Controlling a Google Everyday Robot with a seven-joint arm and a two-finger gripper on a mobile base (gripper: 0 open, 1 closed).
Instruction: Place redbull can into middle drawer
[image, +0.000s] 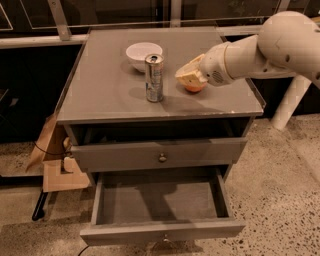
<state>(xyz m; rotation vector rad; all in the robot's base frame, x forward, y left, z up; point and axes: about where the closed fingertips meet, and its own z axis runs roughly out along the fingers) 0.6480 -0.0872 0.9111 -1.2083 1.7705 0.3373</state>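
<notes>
Redbull can (154, 78) stands upright near ctr of the cabinet top (100, 95), silver-blue, its label too blurred to read. White bowl (144, 54) sits just behind it. Gripper (186, 75) hangs right of the can, apart from it, in front of the orange (195, 89); open or closed can't be told. Middle drawer (160, 202), bottom of frame, is pulled out, w/ the upper drawer (125, 157) above it.
</notes>
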